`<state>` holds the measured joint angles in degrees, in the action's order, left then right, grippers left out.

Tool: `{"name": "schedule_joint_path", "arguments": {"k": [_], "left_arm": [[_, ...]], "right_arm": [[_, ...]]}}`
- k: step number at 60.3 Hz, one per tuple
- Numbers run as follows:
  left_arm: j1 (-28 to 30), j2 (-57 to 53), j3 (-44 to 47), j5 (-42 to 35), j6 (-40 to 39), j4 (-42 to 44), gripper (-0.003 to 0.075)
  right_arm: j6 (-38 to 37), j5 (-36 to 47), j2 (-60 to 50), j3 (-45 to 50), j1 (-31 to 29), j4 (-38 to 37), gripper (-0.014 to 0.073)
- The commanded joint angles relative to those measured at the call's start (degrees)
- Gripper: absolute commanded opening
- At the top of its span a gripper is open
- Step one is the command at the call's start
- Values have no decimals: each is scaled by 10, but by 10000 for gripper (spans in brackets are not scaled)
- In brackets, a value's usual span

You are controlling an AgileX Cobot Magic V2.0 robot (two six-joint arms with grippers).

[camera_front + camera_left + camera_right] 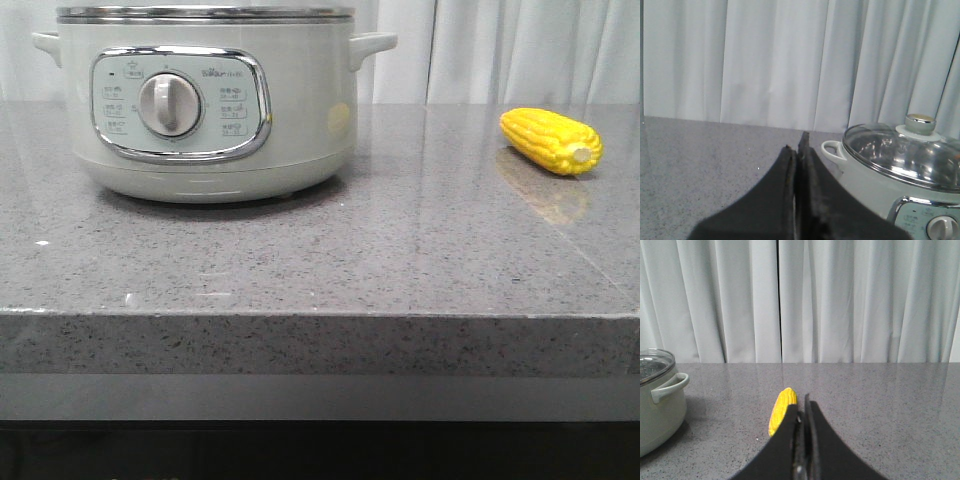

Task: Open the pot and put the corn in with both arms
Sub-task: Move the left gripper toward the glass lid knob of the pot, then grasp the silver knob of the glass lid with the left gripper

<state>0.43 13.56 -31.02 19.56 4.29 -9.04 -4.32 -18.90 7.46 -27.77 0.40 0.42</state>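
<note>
The pot [205, 110], pale cream-green with a chrome-framed panel and a round dial, stands at the back left of the grey stone counter, its steel-rimmed glass lid [905, 152] on. It also shows in the right wrist view [657, 400]. The corn [552, 140], a yellow cob, lies on the counter at the right, stub end toward the front. In the right wrist view the corn [781, 409] lies beyond and partly behind my shut right gripper [803, 405]. My left gripper [797, 145] is shut and empty, apart from the pot. Neither gripper shows in the front view.
A grey speckled counter [380, 260] with its front edge near the camera. White curtains [840, 300] hang behind the counter.
</note>
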Motion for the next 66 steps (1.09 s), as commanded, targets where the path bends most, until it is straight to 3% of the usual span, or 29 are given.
{"name": "schedule_joint_path", "arguments": {"k": [1,13,42,47,57,62,66], "left_arm": [[1,52,-63,9,1,-5,-20],[1,124,-119,44,1,-6,-20],[1,166,-117,43,1,-7,-2],[1,167,-117,43,1,-6,109],[1,167,-113,17,1,1,497],[-20,169,-113,-4,1,-1,544],[-46,179,-114,-19,1,0,544]], "right_arm": [[3,-1,50,-62,-2,-9,-69],[3,-95,139,-134,-2,-9,-69],[3,-119,215,-127,-2,-9,-39],[3,-117,215,-127,-2,-9,84],[3,-118,215,-127,-2,-9,547],[3,-121,215,-127,-2,-9,667],[3,-121,215,-127,-2,-9,656]]}}
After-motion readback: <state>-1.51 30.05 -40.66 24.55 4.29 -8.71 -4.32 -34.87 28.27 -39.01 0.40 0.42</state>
